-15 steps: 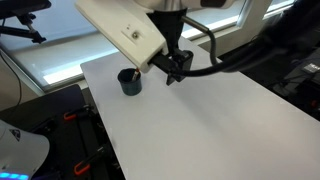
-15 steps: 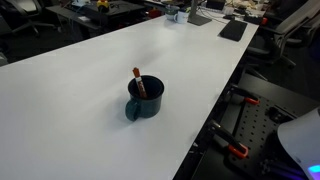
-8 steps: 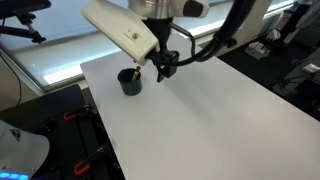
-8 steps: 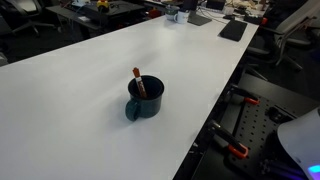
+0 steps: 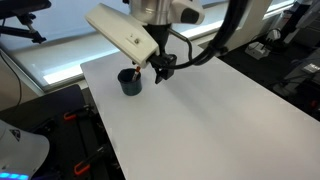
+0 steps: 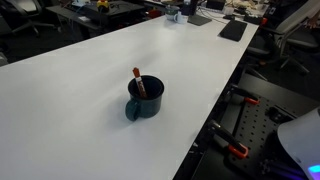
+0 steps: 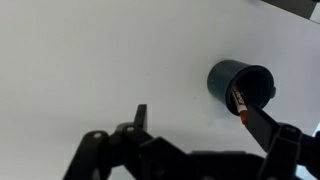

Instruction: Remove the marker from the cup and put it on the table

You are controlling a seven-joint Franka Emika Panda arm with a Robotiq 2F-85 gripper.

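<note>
The dark blue cup (image 6: 146, 100) stands on the white table (image 6: 120, 50) near one edge, with the reddish-dark marker (image 6: 138, 82) leaning inside it and sticking out above the rim. Both also show in the wrist view, the cup (image 7: 240, 82) at the right and the marker (image 7: 240, 102) against its rim. My gripper (image 5: 164, 68) hangs open and empty just beside the cup (image 5: 130, 82), above the table. In the wrist view its fingers (image 7: 200, 125) are spread wide, and one fingertip lies close by the marker's end.
The table edge by the cup (image 6: 215, 100) drops off to black equipment with red clamps (image 6: 240, 130). Desks, chairs and clutter (image 6: 190, 12) stand beyond the far end. A window wall (image 5: 50, 50) runs behind the table.
My gripper has moved sideways toward the cup and now hangs closer beside it. The cup and marker have not moved.
</note>
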